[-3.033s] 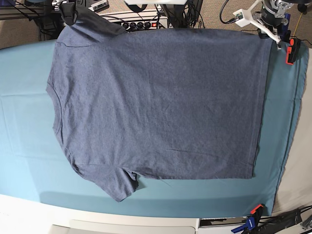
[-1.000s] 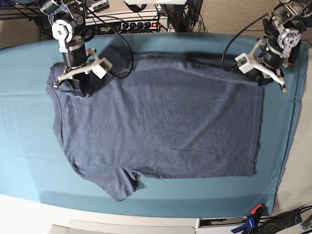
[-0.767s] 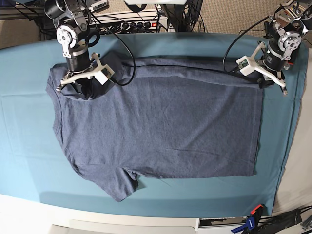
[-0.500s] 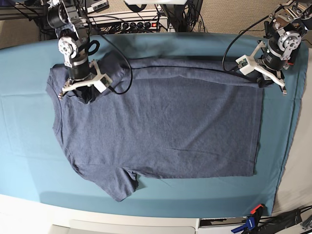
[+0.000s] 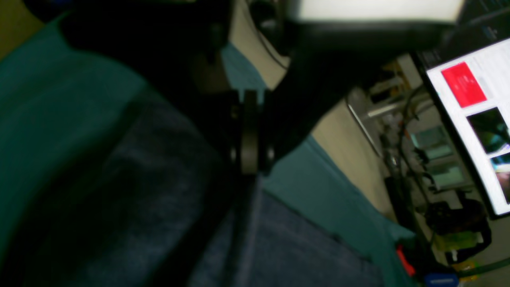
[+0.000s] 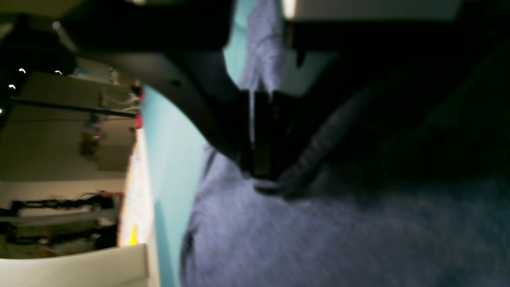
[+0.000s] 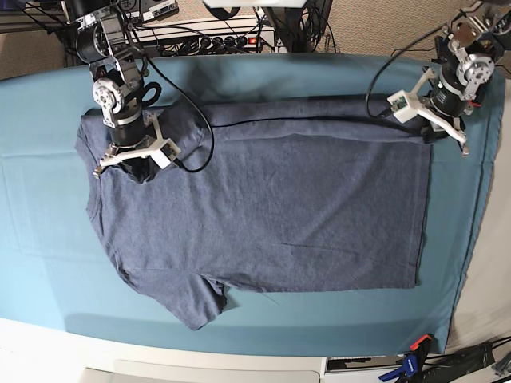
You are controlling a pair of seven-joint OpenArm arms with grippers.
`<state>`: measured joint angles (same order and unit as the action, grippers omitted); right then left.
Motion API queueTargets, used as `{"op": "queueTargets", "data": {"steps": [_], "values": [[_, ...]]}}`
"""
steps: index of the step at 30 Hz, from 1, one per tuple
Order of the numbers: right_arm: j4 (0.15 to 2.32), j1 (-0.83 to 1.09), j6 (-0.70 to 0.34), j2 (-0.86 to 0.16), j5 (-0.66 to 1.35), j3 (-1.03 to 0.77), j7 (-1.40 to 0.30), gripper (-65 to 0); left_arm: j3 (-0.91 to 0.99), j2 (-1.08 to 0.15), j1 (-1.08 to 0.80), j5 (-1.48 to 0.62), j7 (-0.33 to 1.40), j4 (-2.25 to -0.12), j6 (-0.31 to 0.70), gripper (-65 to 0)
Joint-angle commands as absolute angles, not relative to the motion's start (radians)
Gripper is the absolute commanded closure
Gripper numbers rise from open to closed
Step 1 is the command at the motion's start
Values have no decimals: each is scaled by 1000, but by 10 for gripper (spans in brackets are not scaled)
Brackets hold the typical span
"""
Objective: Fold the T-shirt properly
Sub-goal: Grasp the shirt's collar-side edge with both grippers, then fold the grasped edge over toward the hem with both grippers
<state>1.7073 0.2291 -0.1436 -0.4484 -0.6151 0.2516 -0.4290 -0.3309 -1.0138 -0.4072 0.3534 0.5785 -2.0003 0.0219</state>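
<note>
Right gripper (image 7: 132, 163) has carried the shoulder fabric further onto the T-shirt (image 7: 271, 207) body since a second ago; left gripper (image 7: 437, 132) has barely shifted. Jaws on both arms are pressed together, each pinching shirt fabric: the right wrist view shows a bunched fold of blue cloth caught at the tips (image 6: 263, 175), the left wrist view shows the hem edge running straight into the closed tips (image 5: 249, 167) (dark and blurry, but the cloth meets them). Far edge of the shirt is turned over toward the middle between the two grips, forming a long fold line. Rest of the shirt lies flat on the teal table cloth (image 7: 40, 239), collar toward the right arm's side, near sleeve spread out, hem beside the left arm.
</note>
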Motion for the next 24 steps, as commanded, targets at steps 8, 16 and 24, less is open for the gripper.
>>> {"op": "queueTargets", "data": {"steps": [8, 16, 24], "values": [[1723, 197, -125, -460, -620, 248, -411, 0, -323, -1033, -314, 300, 556, -1945, 36, 0], [1723, 190, -124, -461, -620, 248, -393, 0, -323, -1033, -310, 251, 536, -1945, 85, 0], [1723, 157, -125, -460, -591, 248, -393, 0, -323, -1033, -310, 228, 514, -1945, 110, 0]]}}
